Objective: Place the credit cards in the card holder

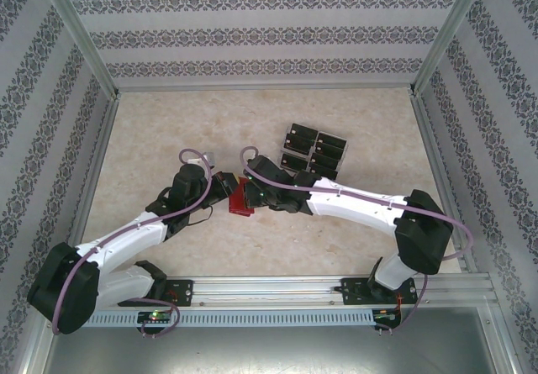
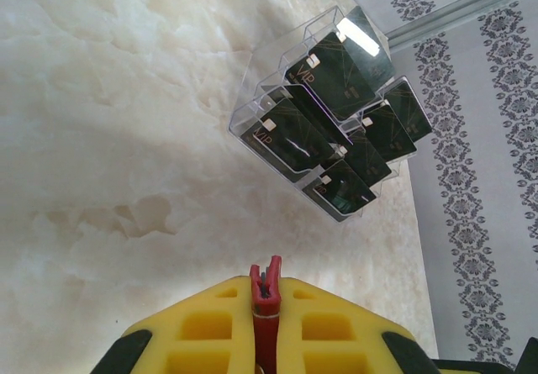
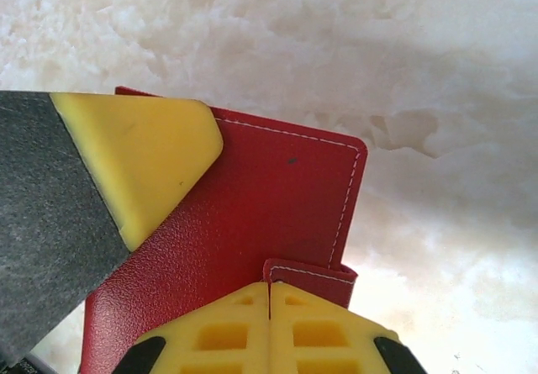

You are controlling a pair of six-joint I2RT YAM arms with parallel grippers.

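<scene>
The dark-red card holder is held off the table between both arms at mid-table. My left gripper is shut on one edge of the card holder, which pokes up between the yellow fingers. My right gripper is shut on the snap tab of the card holder; the wallet is folded closed. The left gripper's yellow finger presses on its far corner. The black credit cards stand in a clear tray, several of them, also seen as credit cards behind the right gripper.
The clear plastic tray sits on the pale marbled table, right of centre and towards the back. Patterned walls and metal posts enclose the table on three sides. The left gripper and right arm crowd the middle.
</scene>
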